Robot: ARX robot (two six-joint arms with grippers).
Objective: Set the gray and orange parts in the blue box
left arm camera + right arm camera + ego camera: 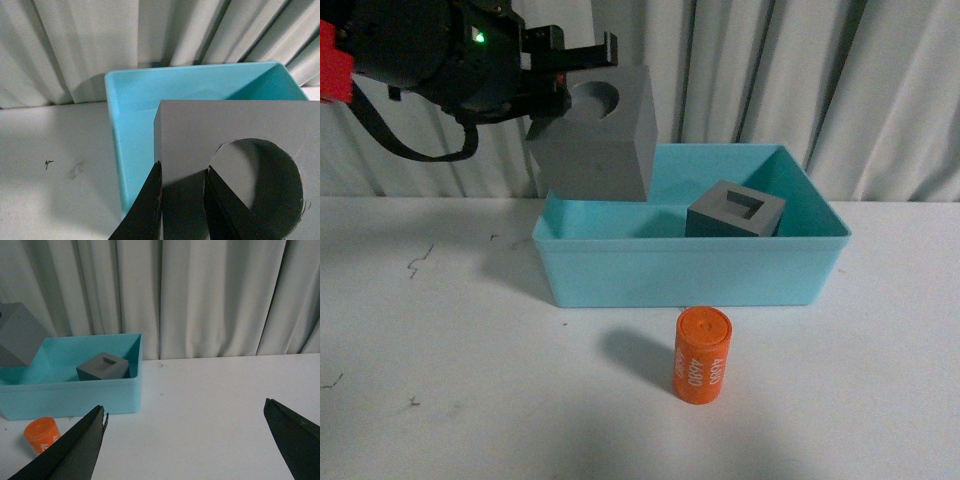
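**Front view.**
- Left gripper (563, 88): clamped on the gray cube with the round hole (595, 135), which is held tilted in the air over the far left corner of the blue box (690, 272).
- The box floor lies straight below the cube. Its left edge looks about level with the box's left wall.
- Gray cube with the square hole (735, 212): inside the box, to the right.
- Orange cylinder (702, 355): upright on the table, long axis vertical, just near of the box's front wall.
- Right arm: not in view.

**Left wrist view.**
- Left gripper (182, 200): one finger on the cube's (225, 130) outer side and the other inside the hole, pinching the wall between them.
- The cube's edge sits inside the box's (132, 100) left wall.
- The cube hides the floor beneath it.

**Right wrist view.**
- Right gripper (185, 440): fingers wide apart and empty.
- Cylinder (42, 434): beside one fingertip and partly cut off by it, digits unreadable. This arm is probably the nearer one to it.
- Box (75, 390) with the square-holed cube (105, 367) inside.
- Held cube (17, 332): cut off at the frame edge.
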